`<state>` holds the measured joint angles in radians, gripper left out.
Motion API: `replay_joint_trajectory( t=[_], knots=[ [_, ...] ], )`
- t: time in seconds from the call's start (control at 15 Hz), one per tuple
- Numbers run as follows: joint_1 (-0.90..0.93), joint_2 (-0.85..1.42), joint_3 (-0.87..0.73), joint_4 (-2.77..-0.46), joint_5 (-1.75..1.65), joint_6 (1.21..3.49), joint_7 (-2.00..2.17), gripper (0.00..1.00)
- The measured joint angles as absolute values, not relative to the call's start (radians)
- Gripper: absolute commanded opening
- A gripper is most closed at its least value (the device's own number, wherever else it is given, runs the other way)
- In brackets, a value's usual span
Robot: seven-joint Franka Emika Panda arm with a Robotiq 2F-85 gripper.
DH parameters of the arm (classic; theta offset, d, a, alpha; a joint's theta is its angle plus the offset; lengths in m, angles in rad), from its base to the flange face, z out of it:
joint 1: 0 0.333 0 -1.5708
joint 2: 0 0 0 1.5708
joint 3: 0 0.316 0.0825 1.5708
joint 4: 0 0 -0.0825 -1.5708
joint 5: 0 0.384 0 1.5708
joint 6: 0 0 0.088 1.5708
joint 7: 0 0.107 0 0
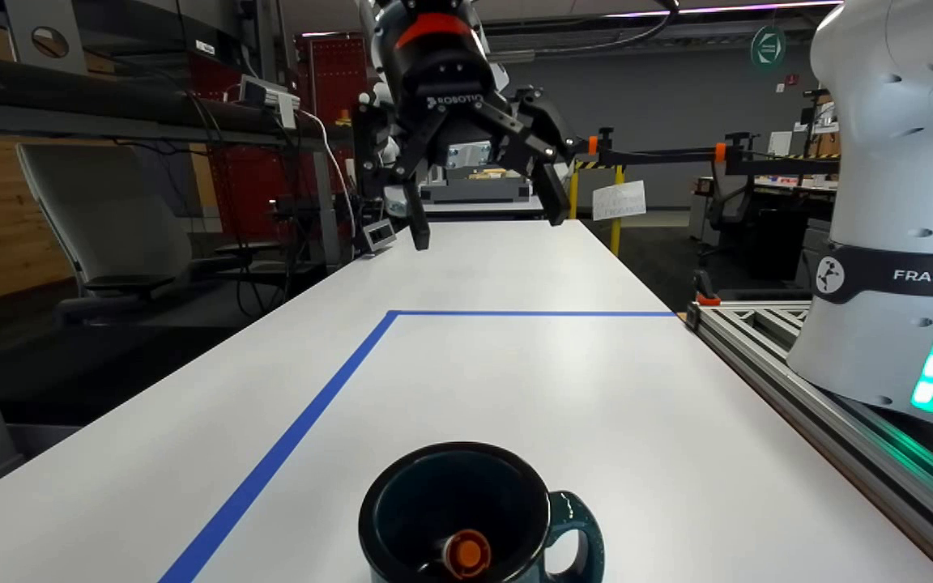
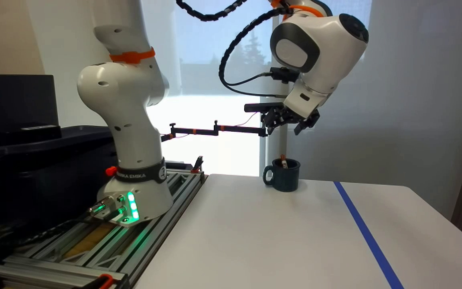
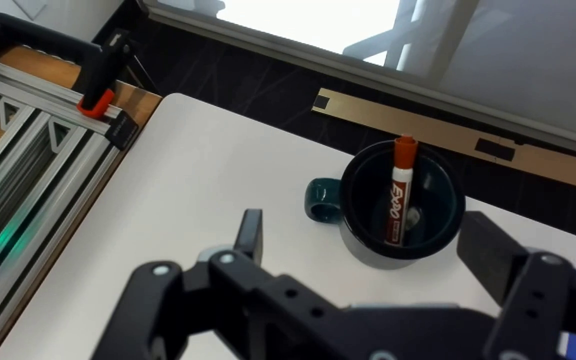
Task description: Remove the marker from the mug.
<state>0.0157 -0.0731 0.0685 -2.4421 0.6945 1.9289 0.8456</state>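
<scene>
The marker (image 3: 398, 205) has an orange-red cap, a white neck and a red-brown Expo label. It leans inside the dark green-black mug (image 3: 435, 195), cap end at the rim. The mug stands upright near the table's end, its handle toward the robot base. In the exterior views the mug (image 1: 434, 486) (image 2: 286, 181) shows the marker's orange end (image 1: 466, 554) (image 2: 283, 158) inside it. My gripper (image 1: 486, 223) is open and empty. In an exterior view the gripper (image 2: 284, 129) hangs tilted above the mug, apart from it. In the wrist view the mug appears between the fingertips (image 3: 362, 222).
The white table (image 2: 295, 241) carries blue tape (image 2: 369, 237). The robot base (image 2: 134, 196) stands on an aluminium rail frame (image 2: 167, 228) along one side. A window with a blind (image 2: 395, 120) lies beyond the table's end. A black clamp with an orange tip (image 3: 98, 95) sits on the frame.
</scene>
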Motion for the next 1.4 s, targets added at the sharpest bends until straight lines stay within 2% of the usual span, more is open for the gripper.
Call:
replay_joint_trajectory(
  t=[0.8, 1.4],
  knots=[
    [0.017, -0.073, 0.068, -2.450, 0.695, 1.953, 0.847, 1.00],
    [0.079, -0.085, 0.129, -2.531, 0.699, 2.193, 0.936, 1.00]
  ],
)
